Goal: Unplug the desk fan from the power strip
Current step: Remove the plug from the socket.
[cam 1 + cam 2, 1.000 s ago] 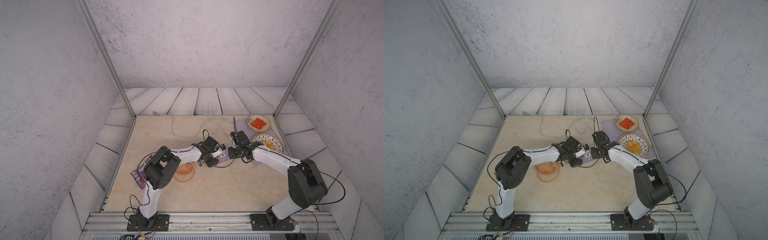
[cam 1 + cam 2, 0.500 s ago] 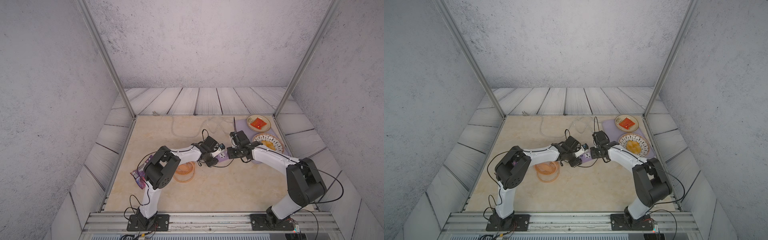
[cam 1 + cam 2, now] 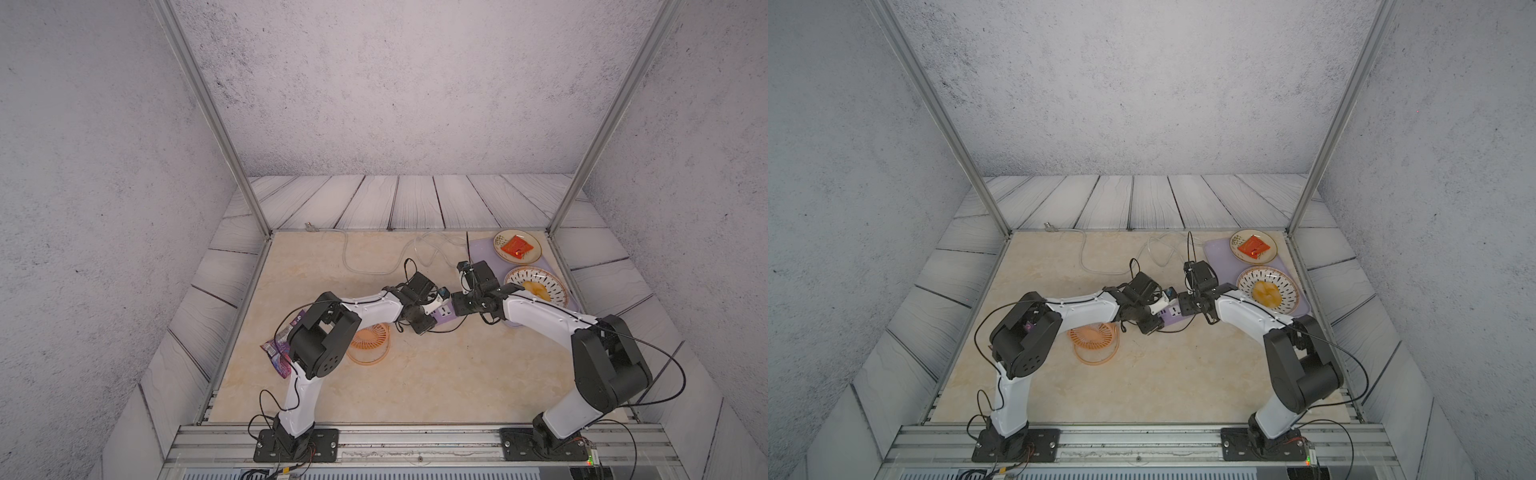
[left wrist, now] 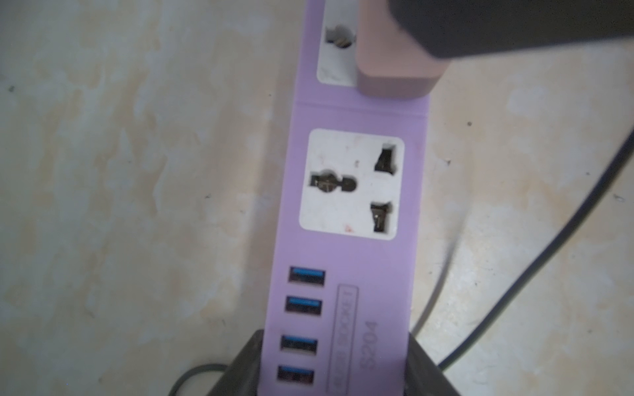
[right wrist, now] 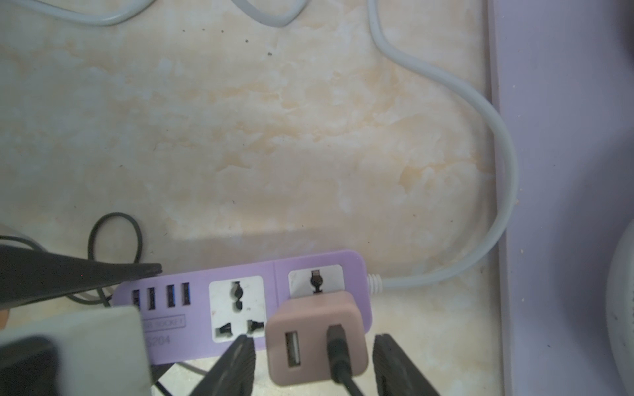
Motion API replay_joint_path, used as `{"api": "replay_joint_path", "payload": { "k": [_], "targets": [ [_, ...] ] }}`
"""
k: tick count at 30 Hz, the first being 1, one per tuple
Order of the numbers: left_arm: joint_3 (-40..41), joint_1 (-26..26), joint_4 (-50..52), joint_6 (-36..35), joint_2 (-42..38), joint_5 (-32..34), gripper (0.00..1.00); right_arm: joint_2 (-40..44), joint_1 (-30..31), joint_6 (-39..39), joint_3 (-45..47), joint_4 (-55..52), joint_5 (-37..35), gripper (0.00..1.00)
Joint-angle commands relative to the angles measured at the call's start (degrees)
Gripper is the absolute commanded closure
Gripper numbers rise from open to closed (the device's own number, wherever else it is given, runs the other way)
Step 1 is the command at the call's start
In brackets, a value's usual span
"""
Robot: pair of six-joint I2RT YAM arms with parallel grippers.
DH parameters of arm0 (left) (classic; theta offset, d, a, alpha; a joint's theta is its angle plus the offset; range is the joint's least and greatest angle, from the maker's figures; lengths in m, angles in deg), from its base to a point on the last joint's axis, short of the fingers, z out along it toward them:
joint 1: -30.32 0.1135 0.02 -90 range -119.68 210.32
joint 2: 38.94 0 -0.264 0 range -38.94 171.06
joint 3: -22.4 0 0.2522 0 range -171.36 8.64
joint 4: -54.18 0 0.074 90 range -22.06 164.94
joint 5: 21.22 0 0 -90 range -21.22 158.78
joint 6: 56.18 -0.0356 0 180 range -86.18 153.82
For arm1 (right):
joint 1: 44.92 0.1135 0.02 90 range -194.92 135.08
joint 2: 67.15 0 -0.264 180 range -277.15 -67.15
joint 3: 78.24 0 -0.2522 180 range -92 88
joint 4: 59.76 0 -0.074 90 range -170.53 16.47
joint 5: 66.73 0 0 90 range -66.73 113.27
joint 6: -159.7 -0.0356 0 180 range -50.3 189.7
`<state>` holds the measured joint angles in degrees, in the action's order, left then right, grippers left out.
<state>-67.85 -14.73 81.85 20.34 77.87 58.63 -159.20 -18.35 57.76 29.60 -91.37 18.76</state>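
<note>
Right gripper (image 5: 315, 341), seen from its own wrist, has its jaws apart on either side of the pinkish plug (image 5: 314, 313), touching neither side. The plug looks seated in the end socket (image 5: 315, 276) of the power strip (image 5: 272, 284).

From the left wrist, the left gripper (image 4: 332, 346) is clamped across the strip's USB end, pinning it down.

In both top views the strip lies just right of frame centre. The desk fan (image 3: 370, 338) sits lower left of it, partly under the left arm (image 3: 365, 307).

My reading is that the strip is braced and the plug not yet gripped or pulled out.
</note>
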Motion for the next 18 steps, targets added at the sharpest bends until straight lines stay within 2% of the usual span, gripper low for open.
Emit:
{"api": "replay_joint_path", "payload": {
  "k": [1, 9, 18],
  "targets": [
    [0.18, 0.50, -0.03, 0.34, 0.06, 0.66, 1.00, -1.04, 0.10, 1.20, -0.11, 0.43, -1.26, 0.39],
    [0.46, 0.50, -0.38, 0.34, 0.01, 0.49, 1.00, -2.27, 0.04, 1.92, 0.39, 1.76, 0.61, 0.43],
    [2.61, 0.50, -3.20, -0.12, -0.99, 0.13, 1.00, -0.74, 0.29, 2.73, 2.92, 3.80, 0.32, 0.62]
  ]
}}
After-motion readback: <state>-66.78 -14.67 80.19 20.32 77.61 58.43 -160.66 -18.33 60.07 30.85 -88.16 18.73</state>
